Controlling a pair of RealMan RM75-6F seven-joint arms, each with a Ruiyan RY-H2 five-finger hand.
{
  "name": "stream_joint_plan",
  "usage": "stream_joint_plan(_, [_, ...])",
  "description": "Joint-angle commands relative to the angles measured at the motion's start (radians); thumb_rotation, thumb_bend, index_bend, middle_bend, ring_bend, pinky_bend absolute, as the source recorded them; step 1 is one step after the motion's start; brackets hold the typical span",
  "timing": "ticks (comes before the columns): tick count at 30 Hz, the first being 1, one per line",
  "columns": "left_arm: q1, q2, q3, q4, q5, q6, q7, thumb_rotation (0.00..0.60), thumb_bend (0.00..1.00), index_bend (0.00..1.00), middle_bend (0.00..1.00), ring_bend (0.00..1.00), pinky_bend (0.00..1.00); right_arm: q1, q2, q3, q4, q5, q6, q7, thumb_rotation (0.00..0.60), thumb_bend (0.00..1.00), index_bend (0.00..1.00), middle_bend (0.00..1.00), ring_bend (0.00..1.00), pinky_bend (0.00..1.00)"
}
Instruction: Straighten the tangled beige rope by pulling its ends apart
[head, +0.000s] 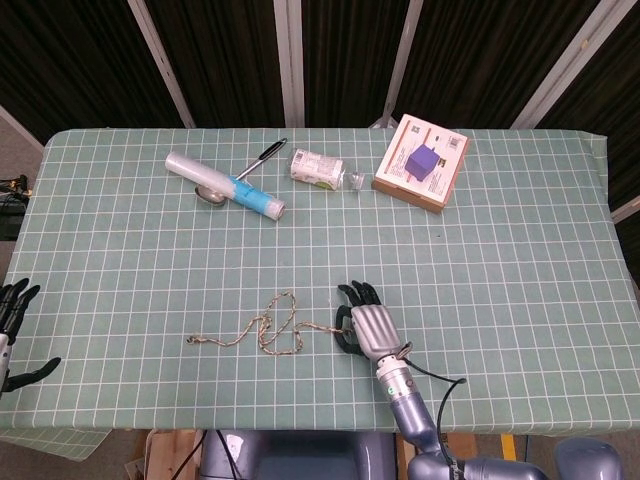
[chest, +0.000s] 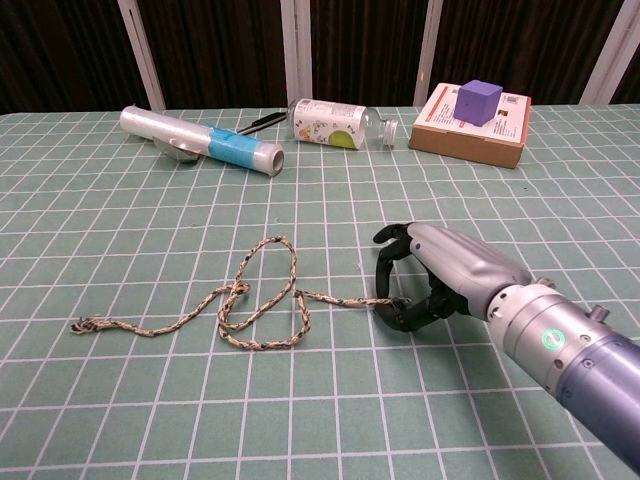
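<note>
The beige rope (head: 268, 331) (chest: 245, 312) lies in a loose tangle near the table's front, with loops in its middle. Its frayed left end (chest: 90, 324) lies free on the cloth. My right hand (head: 368, 328) (chest: 445, 272) sits at the rope's right end, fingers curled down and thumb brought in, pinching that end against the green checked cloth. My left hand (head: 12, 330) hangs over the table's left edge, fingers spread and holding nothing. It is absent from the chest view.
At the back lie a plastic-wrapped roll with a blue band (head: 225, 186) (chest: 200, 138), a spoon with a black handle and a small bottle on its side (head: 320, 168) (chest: 335, 125). A flat box (head: 447, 166) (chest: 470, 138) carrying a purple cube (head: 424, 160) sits back right.
</note>
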Motion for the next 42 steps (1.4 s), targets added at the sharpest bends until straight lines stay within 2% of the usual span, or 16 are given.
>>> stream_joint_plan(1, [-0.005,-0.001,0.003,-0.003,0.005,-0.01,0.01,0.6,0.04,0.0,0.0,0.0,0.0,-0.005,0.019,0.003,-0.021,-0.001,0.008,0.001,0.6,0.46,0.66,0.16,0.0,0.0])
stream_joint_plan(5, [-0.03,0.003,0.006,-0.034,0.021,-0.043,0.038,0.6,0.08,0.02,0.0,0.0,0.0,-0.013,0.05,0.0,-0.051,0.002,0.012,0.002,0.6,0.46,0.66,0.16,0.0,0.0])
stream_joint_plan(10, [-0.105,0.002,-0.014,-0.147,0.021,-0.144,0.119,0.6,0.18,0.16,0.0,0.0,0.0,-0.02,0.079,-0.007,-0.085,0.011,0.011,0.001,0.6,0.46,0.66,0.16,0.0,0.0])
stream_joint_plan(16, [-0.203,-0.057,-0.067,-0.272,-0.059,-0.277,0.26,0.6,0.28,0.35,0.06,0.0,0.0,-0.024,0.093,-0.013,-0.112,0.019,0.016,-0.005,0.6,0.46,0.66,0.16,0.0,0.0])
stream_joint_plan(20, [-0.258,-0.128,-0.097,-0.305,-0.137,-0.347,0.364,0.6,0.33,0.4,0.09,0.0,0.0,-0.025,0.101,-0.008,-0.131,0.023,0.023,-0.008,0.6,0.46,0.66,0.16,0.0,0.0])
stream_joint_plan(27, [-0.315,-0.245,-0.109,-0.314,-0.297,-0.41,0.527,0.6,0.37,0.46,0.12,0.0,0.0,-0.027,0.119,-0.005,-0.156,0.032,0.034,-0.016,0.6,0.46,0.66,0.16,0.0,0.0])
stream_joint_plan(37, [-0.358,-0.377,-0.101,-0.263,-0.399,-0.407,0.646,0.6,0.41,0.5,0.14,0.0,0.0,-0.032,0.143,-0.001,-0.172,0.047,0.043,-0.01,0.6,0.46,0.66,0.16,0.0,0.0])
stream_joint_plan(42, [-0.369,-0.415,-0.093,-0.246,-0.442,-0.406,0.677,0.6,0.43,0.53,0.14,0.0,0.0,-0.034,0.15,-0.001,-0.179,0.05,0.047,-0.007,0.6,0.46,0.66,0.16,0.0,0.0])
